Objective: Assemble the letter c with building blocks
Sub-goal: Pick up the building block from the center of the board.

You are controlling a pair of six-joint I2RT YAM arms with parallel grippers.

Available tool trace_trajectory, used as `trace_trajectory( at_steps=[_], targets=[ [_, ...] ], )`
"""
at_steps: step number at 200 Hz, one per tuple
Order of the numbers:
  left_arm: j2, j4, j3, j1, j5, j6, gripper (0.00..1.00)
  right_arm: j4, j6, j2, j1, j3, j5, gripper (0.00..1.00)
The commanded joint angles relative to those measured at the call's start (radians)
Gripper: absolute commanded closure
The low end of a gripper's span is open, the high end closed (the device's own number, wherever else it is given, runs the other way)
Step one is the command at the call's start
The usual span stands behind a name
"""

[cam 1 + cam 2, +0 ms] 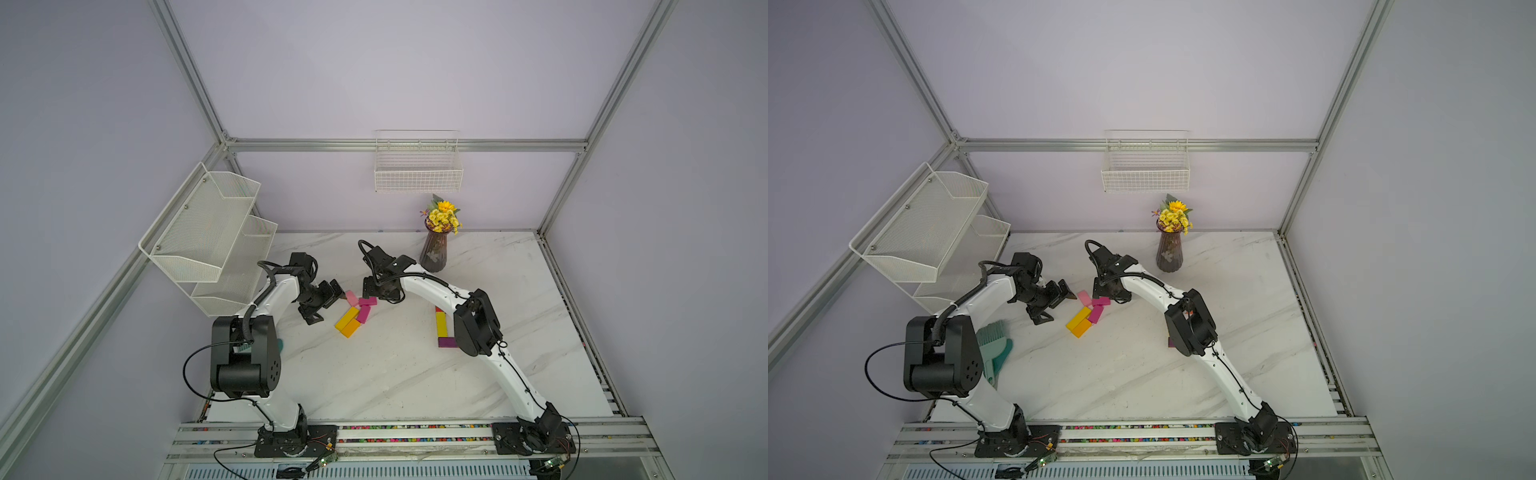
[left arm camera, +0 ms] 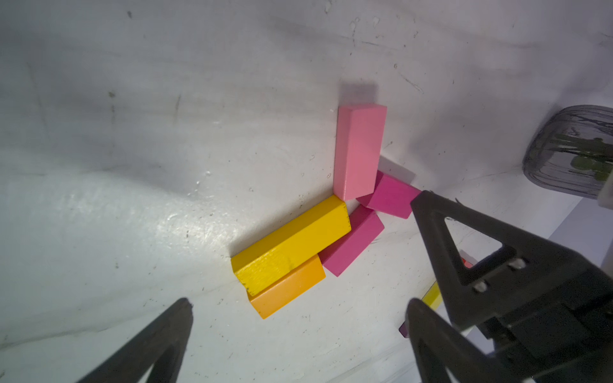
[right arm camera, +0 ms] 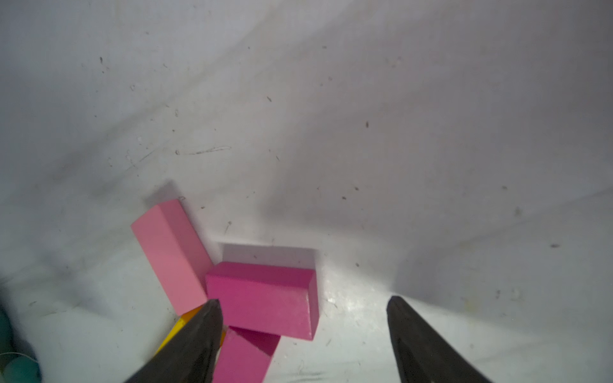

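Right gripper [image 3: 303, 303], jaws spread, hung at a magenta block [image 3: 262, 298] near the middle of the worktop [image 1: 395, 374]; closing squarely should spare the touching pink block [image 3: 172, 255]. Left gripper [image 1: 328, 305] gaped empty.

Pale lilac walls [image 1: 374, 83] are seen on three sides in both top views, edged by aluminium frame profiles [image 1: 407, 145]. The tabletop [image 1: 395, 374] is white with grey marble veining; scuffs and specks are seen on it in the wrist views. A white two-tier mesh shelf [image 1: 208, 224] is mounted on one side wall, a white wire basket [image 1: 417, 174] on the back wall. A dark glass vase [image 1: 434, 251] of yellow flowers [image 1: 444, 216] is stood near the back edge. Lighting is even, shadows soft.
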Motion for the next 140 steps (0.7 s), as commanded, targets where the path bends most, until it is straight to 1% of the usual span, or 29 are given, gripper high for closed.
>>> trace_trajectory(
  at_steps=[1,45,106,140],
  targets=[
    [0.018,0.023,-0.004,0.006,0.039,0.004,0.00,-0.090,-0.024,0.031,0.015,0.068,0.067,0.20],
    [0.042,0.034,0.002,0.008,0.067,0.002,0.00,-0.076,-0.067,0.049,0.039,0.069,0.091,0.20],
    [0.055,0.042,-0.001,0.008,0.085,0.000,0.00,-0.001,-0.106,0.050,0.071,0.057,0.119,0.20],
    [0.050,0.044,-0.008,0.008,0.090,0.000,0.00,-0.024,-0.115,0.074,0.075,0.071,0.118,0.20]
  ],
)
